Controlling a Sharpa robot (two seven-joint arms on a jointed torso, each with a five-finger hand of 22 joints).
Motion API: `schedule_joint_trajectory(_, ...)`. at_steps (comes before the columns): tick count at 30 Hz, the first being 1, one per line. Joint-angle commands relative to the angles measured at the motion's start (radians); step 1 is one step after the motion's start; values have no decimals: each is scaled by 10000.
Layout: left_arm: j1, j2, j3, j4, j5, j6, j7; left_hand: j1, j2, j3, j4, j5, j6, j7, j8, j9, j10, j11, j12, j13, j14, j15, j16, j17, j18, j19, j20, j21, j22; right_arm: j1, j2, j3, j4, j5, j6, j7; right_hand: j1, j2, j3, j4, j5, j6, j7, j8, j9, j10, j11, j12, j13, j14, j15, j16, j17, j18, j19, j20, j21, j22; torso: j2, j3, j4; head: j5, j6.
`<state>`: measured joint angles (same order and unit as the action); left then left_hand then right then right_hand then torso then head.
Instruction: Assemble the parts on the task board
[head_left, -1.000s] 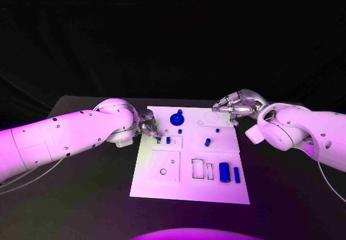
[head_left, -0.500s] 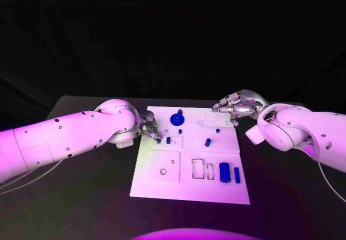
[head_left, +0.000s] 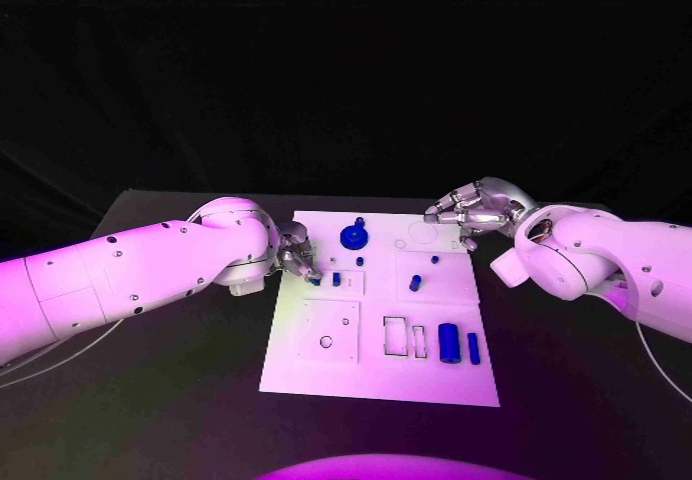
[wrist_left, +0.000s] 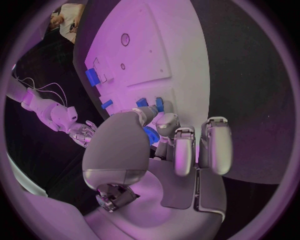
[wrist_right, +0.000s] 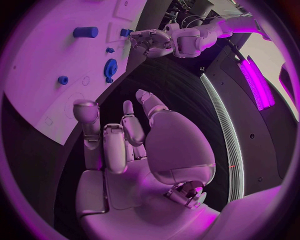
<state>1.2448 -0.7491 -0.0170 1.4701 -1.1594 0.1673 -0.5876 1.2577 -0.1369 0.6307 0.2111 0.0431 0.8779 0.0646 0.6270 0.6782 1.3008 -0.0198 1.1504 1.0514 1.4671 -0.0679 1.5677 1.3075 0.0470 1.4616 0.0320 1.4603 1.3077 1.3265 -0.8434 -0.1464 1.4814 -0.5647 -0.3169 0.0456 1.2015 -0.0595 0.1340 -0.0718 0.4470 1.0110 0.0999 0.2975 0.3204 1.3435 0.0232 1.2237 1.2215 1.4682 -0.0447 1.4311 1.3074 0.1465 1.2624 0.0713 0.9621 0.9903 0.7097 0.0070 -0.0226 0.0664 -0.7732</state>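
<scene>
the left hand (head_left: 296, 250) pinches a small blue part (wrist_left: 150, 134) at the task board's (head_left: 378, 345) left edge, two more blue parts (wrist_left: 157, 103) just beyond its fingertips. the right hand (head_left: 469, 212), fingers curled on nothing, hovers at the board's far corner. black surface (head_left: 173, 350), dark curtain (head_left: 346, 90) behind.

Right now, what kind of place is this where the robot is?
Probably a robot lab or test room. A white flat task board with small blue plastic parts, like the blue cylinder, lies on a black table, and the silver left robot hand holds a small blue piece. Dark curtains hang behind.
</scene>
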Motion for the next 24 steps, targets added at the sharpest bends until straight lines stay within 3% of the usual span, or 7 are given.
schedule_joint_trajectory(1, -35, 12, -18, 50, 13, 472, -3, 98, 21, 1280, -1197, 57, 119, -121, 44, 15, 62, -13, -27, 3, 1037, -93, 31, 2633, -63, 208, -53, 42, 896, -8, -3, 0, 3, -101, 204, 34, -73, 53, -7, 71, 27, -44, -1, 69, 11, -26, -5, -44, 6, -19, 75, -49, 573, -77, -30, 1, 22, 10, -6, -4, -6, 9, -12)
schedule_joint_trajectory(14, -36, 54, -17, 31, 83, 399, -84, 28, -2, 1353, -1199, 56, 150, -135, 87, 48, 97, -25, -29, -2, 1037, -105, 31, 2633, -63, 209, -61, 43, 899, -16, 7, 0, 5, -114, 203, 33, -73, 53, -7, 71, 27, -44, -1, 69, 11, -26, -5, -44, 6, -19, 75, -49, 573, -77, -30, 1, 22, 10, 0, 6, -6, 54, -23)
schedule_joint_trajectory(24, -35, 214, -18, -122, 279, 407, -267, -644, -155, 989, -879, 52, 347, -283, 275, 193, 282, -124, 84, 89, 1037, -180, 31, 2633, -88, 269, -89, 110, 1013, -17, 5, 0, 18, -115, 186, 34, -74, 55, -9, 75, 38, -47, -4, 73, 22, -40, -8, -71, -17, -32, 74, -66, 547, -69, -55, 1, -10, -15, 0, 8, -18, 23, -41)
